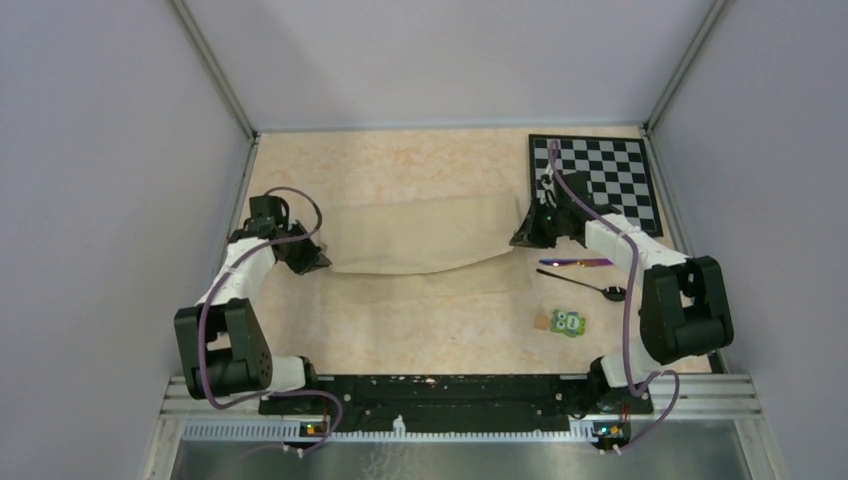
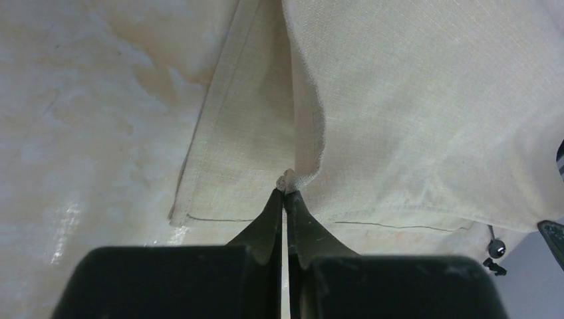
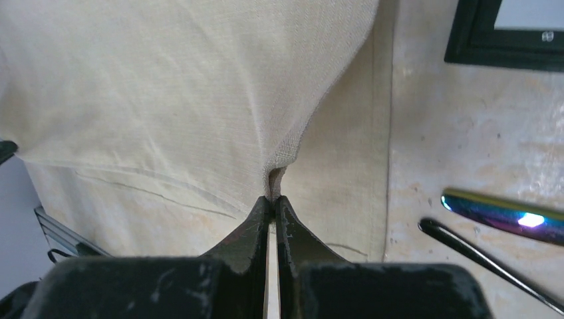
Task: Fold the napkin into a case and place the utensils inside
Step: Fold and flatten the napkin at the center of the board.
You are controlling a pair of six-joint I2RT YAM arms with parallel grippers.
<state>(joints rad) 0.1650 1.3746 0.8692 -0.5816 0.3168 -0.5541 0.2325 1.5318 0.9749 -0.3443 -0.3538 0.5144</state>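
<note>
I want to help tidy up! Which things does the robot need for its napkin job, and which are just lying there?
Needed: beige-cream cloth napkin; thin purple-blue metal utensil; thin black spoon.
Lying about: black-and-white chessboard; small green block with white dots.

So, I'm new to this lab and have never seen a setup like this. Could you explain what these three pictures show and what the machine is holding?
These are two robot arms bolted at the near edge of a table. The wide picture looks down from above and behind them. The other two pictures come from a camera on each wrist, so the black prongs at the bottom are that arm's own claw. The left claw and the right claw are each pinched shut on the napkin, a cream cloth. They hold one edge of it raised above the rest. To the right lie the utensils, a small green block and a chessboard.
</note>
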